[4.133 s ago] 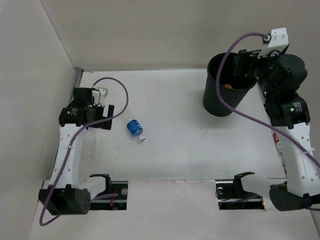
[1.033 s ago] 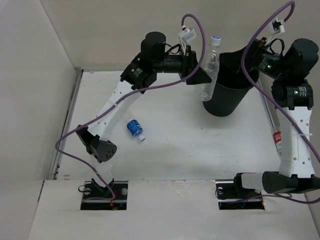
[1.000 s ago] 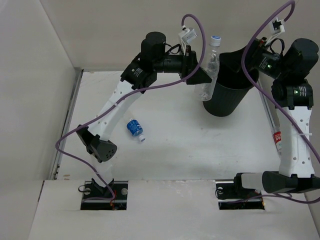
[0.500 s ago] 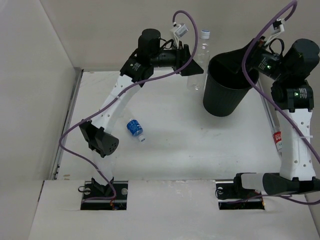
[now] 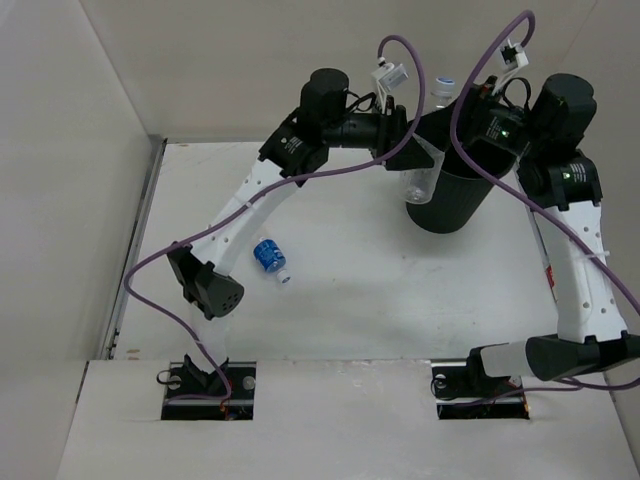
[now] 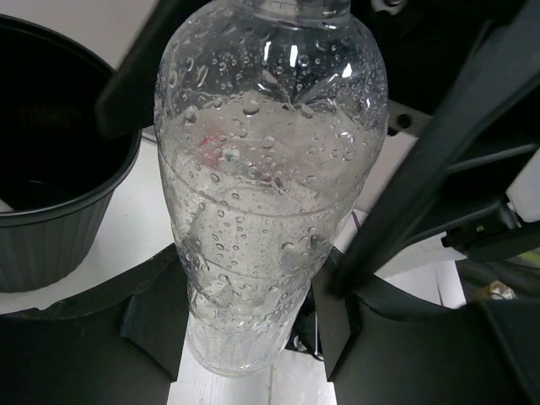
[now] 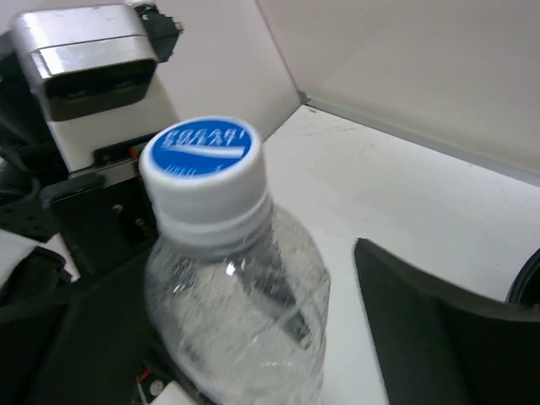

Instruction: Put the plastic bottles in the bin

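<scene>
My left gripper is shut on the base of a plain clear bottle, held upright in the air against the left rim of the black bin. The bottle's blue-and-white cap points up. My right gripper straddles the bottle's top, open; its right finger stands clear of the plastic. A blue-labelled bottle lies on the table. A red-labelled one lies by the right arm.
The white walls of the enclosure stand close behind the bin and on both sides. Purple cables loop over both wrists above the bin. The left wrist camera housing sits just behind the cap.
The left arm has swung right with the clear bottle, from left of the bin to its rim. The right arm has leaned left over the bottle's top and its jaws have narrowed.
</scene>
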Tool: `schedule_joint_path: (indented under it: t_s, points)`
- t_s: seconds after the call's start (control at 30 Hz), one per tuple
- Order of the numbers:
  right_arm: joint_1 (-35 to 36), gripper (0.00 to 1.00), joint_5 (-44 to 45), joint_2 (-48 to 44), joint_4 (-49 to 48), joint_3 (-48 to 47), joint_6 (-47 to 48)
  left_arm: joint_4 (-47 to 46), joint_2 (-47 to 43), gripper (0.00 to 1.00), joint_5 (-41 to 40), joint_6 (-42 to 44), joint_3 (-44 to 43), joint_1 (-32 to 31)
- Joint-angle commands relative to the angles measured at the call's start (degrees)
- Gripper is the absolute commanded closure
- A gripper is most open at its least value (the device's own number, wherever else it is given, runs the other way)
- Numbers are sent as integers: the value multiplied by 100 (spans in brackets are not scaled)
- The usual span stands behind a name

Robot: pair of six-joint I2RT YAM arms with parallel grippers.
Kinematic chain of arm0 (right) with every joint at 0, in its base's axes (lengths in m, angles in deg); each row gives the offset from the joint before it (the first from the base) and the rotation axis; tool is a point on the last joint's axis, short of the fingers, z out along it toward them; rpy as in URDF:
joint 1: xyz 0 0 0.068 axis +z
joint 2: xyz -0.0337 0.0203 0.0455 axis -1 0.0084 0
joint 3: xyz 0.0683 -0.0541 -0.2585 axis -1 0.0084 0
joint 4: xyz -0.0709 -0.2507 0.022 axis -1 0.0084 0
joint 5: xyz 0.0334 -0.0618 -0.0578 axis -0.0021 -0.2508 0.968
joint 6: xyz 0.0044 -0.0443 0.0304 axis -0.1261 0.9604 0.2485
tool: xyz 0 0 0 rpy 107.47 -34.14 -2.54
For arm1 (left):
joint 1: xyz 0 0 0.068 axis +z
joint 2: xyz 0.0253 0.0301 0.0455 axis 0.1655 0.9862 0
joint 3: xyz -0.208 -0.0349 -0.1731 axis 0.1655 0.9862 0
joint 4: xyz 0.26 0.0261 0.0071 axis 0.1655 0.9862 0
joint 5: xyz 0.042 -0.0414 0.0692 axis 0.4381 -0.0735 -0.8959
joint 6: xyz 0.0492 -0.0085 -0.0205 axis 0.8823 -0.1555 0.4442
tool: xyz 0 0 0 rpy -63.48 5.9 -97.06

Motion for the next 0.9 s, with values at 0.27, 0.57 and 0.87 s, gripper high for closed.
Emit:
schedule_joint_path:
  t_s: [0.27,0.57,0.87]
  points:
    - [332,100,805,7,245,-244,847,-195,-487,0,-195,84,237,187]
    - [-300,100,2746,762,-88,-921,1814,1236,-1225,0,-299,2067,1238,1988]
    - [-90,97,6051,1404,-1134,-606,2798,1862,-2622,0,-1161,4591,3189,2491]
